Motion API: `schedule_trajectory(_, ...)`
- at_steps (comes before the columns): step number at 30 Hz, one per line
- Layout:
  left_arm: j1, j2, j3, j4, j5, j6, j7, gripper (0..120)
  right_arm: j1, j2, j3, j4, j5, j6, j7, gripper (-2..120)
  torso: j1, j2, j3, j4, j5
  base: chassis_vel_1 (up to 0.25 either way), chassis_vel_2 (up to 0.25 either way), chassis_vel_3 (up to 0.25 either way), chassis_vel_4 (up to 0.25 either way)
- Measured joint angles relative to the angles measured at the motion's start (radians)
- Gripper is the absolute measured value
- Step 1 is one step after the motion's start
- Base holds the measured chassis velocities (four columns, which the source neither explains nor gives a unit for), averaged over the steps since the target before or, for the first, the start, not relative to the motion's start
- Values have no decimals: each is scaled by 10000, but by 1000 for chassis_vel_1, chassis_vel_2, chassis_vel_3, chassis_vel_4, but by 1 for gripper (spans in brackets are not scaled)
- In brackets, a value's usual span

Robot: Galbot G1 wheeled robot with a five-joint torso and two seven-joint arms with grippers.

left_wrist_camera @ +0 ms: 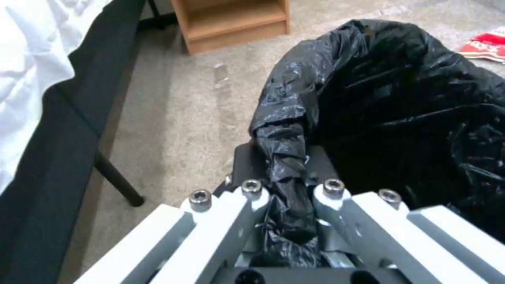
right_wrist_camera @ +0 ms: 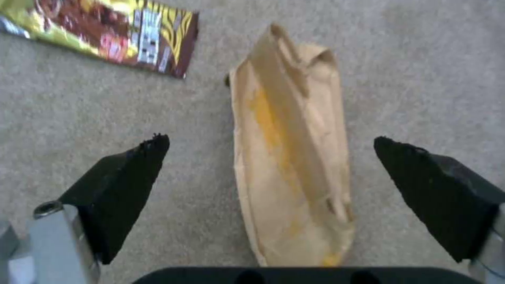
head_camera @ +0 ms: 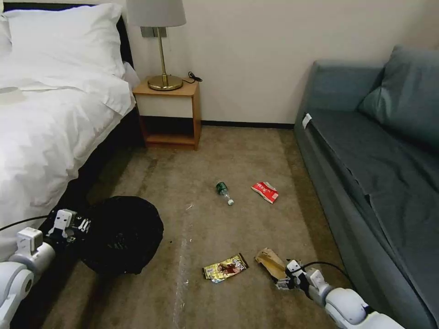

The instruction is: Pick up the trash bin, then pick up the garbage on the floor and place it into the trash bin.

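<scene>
Beside the bed (head_camera: 41,137), the left hand (left_wrist_camera: 288,185) pinches the bag-covered rim of the trash bin (head_camera: 122,235), holding it low over the carpet. Farther right lie the gold snack wrapper (head_camera: 225,268), the small bottle (head_camera: 224,192) and the red-and-white packet (head_camera: 265,191). Near the sofa (head_camera: 379,183), the right hand (right_wrist_camera: 271,157) hangs spread, its fingers straddling the brown paper piece (right_wrist_camera: 289,157) on the floor.

You are looking at a beige carpeted floor (head_camera: 238,151) on which 4 litter items are lying: a brown paper piece (head_camera: 270,261), a gold snack wrapper (head_camera: 225,268) just beside it, a small bottle (head_camera: 224,192), and a red-and-white packet (head_camera: 265,191).
</scene>
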Motion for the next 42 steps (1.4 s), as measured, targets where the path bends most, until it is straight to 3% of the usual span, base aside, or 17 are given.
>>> schedule_trajectory(2, -18, -70, 108, 0, 110, -51, 92, 4, 98, 355, 147, -800, -438, 521, -126, 100, 0, 0, 0, -3, -1, 0, 0, 0, 0)
schedule_trajectory(7, -2, -71, 122, -62, 113, -55, 99, 4, 262, 517, 216, -1168, -486, 679, -165, 100, 1, 0, 0, -2, -4, 0, 0, 0, 0)
schedule_trajectory(13, 235, -84, 35, -446, 98, -64, 103, 4, 1257, 1237, 40, -2979, -941, 1510, -453, 100, 1, 0, 1, 1, 0, 0, 0, 0, 0)
schedule_trajectory(17, 566, -82, -230, -747, 66, -99, 131, 4, 1952, 2073, 107, -4374, -1531, 2150, -679, 100, 1, 0, 0, -2, -9, 0, 0, 0, 0)
schedule_trajectory(20, 952, 8, -592, -1007, 18, -165, 248, 4, 2446, 2788, 211, -5530, -1700, 2591, -772, 100, 1, 0, 0, 3, 5, 0, 0, 0, 0)
schedule_trajectory(23, 1156, 55, -774, -1103, 1, -193, 288, 4, 2598, 2991, 294, -5950, -1760, 2742, -946, 100, 0, 1, -2, 2, -14, 0, 0, 0, 0)
schedule_trajectory(28, 1417, 52, -1008, -1231, -11, -255, 376, 4, 2612, 3089, 376, -6143, -1756, 2892, -1456, 98, 0, 2, -3, -4, -12, 0, 0, 0, 0)
schedule_trajectory(32, 1481, -31, -988, -1341, 2, -258, 390, 4, 2510, 3253, 508, -6146, -1727, 3085, -1976, 82, 0, 2, -3, -5, -6, 0, 0, 0, 0)
schedule_trajectory(42, 1548, -121, -937, -1357, 60, -278, 396, 4, 2267, 3096, 598, -5586, -1631, 3079, -2053, 45, 3, -2, 3, 7, 16, 0, 0, 0, 0)
